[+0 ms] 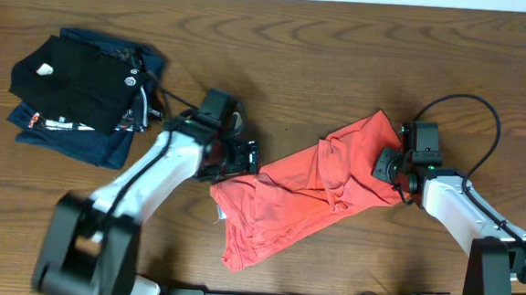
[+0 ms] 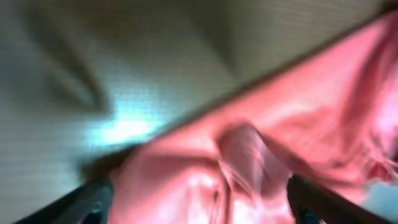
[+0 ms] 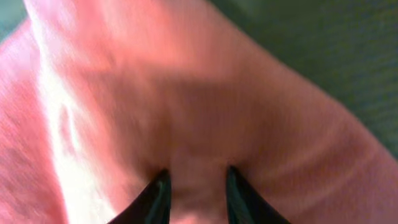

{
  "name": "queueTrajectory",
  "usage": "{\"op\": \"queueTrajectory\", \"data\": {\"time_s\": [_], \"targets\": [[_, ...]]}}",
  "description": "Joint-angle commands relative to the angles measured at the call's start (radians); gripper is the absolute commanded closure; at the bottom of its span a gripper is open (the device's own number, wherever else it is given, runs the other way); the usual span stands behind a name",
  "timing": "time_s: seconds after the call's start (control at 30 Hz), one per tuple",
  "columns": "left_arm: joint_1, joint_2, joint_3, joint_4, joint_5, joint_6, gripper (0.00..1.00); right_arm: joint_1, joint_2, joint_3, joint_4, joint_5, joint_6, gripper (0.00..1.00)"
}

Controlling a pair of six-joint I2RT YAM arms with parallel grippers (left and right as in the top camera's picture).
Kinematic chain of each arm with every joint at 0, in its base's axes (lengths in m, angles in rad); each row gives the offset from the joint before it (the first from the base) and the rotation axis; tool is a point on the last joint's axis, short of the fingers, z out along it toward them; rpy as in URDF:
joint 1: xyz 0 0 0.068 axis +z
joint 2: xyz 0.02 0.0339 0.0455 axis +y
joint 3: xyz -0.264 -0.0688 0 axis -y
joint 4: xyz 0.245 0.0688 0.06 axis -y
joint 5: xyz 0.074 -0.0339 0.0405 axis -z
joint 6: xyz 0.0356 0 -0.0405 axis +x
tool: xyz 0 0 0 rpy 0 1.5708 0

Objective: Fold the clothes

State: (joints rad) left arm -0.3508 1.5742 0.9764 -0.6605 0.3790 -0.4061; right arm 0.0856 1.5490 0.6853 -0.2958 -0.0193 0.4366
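Overhead: black garment (image 1: 70, 81) stacked on navy garment (image 1: 94, 148), far left of table (image 1: 279, 39). Left gripper (image 1: 247, 157) at left edge of coral T-shirt (image 1: 305, 200); I read fingers (image 2: 93, 199) spread wide, cloth bunched below. T-shirt crumpled, centre-right of table. Right gripper (image 1: 392, 166) opens over fold at its right edge.

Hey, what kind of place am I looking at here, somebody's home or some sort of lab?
Most likely a robot lab or test bench, not a home. A left arm and a right arm handle a red T-shirt on a wooden table, with folded dark clothes stacked nearby.
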Motion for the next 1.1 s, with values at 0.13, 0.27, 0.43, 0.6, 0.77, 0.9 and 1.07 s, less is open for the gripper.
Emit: {"op": "queueTrajectory", "data": {"time_s": [0.13, 0.27, 0.43, 0.6, 0.77, 0.9, 1.07], "targets": [[0.006, -0.175, 0.015, -0.247, 0.018, -0.07, 0.02, -0.037, -0.073, 0.109, -0.177, -0.008, -0.053, 0.57], [0.005, -0.165, -0.066, -0.227, 0.023, -0.087, 0.02, -0.038, -0.118, 0.126, -0.219, -0.008, -0.053, 0.44], [0.005, -0.15, -0.196, -0.121, 0.096, -0.145, 0.02, -0.039, -0.151, 0.126, -0.257, -0.006, -0.053, 0.42], [0.004, -0.15, -0.31, 0.001, 0.195, -0.164, 0.02, -0.041, -0.153, 0.126, -0.27, -0.007, -0.053, 0.42], [-0.002, -0.15, -0.403, 0.135, 0.235, -0.224, 0.02, -0.041, -0.153, 0.126, -0.272, -0.008, -0.053, 0.42], [-0.036, -0.149, -0.459, 0.234, 0.264, -0.282, 0.04, -0.041, -0.153, 0.126, -0.28, -0.008, -0.053, 0.42], [-0.087, -0.149, -0.467, 0.301, 0.269, -0.311, 0.4, -0.041, -0.153, 0.126, -0.281, -0.007, -0.053, 0.42]]}}
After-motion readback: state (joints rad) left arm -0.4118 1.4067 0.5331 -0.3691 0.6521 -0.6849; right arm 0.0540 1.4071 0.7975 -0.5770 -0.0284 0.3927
